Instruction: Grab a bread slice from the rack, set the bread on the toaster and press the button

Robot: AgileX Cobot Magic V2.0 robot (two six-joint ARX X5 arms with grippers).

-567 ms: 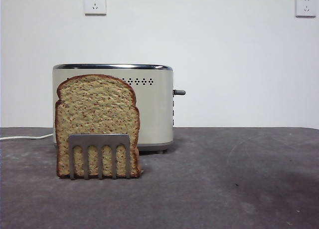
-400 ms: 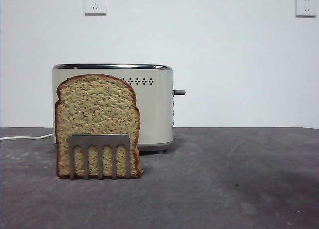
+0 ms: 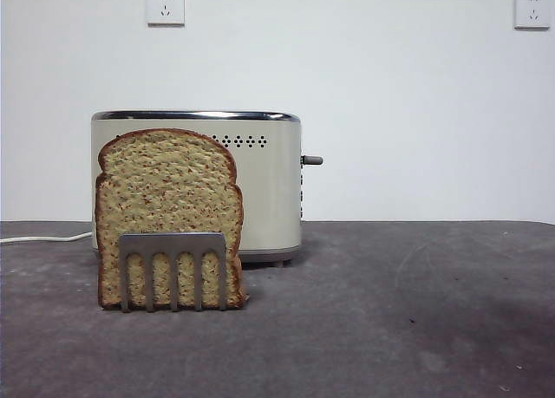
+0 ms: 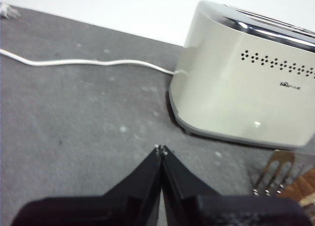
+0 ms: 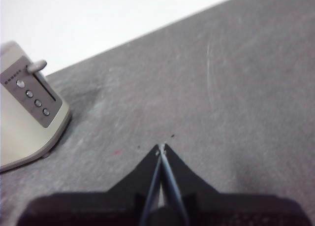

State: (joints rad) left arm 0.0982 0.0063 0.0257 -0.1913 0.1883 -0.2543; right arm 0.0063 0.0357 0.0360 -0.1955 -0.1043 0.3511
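The toaster (image 3: 260,185) stands on the grey table (image 3: 416,311), its white cord (image 3: 43,238) trailing off to one side. Just in front of it the slice of bread (image 3: 165,199) stands upright in the rack (image 3: 173,268). Both grippers hang above bare table — left gripper (image 4: 161,149) and right gripper (image 5: 161,148), each with jaws pressed together, holding nothing.

A plain white wall (image 3: 390,112) carries two white sockets (image 3: 166,5), left and far right, behind a dark grey worktop (image 3: 390,311).
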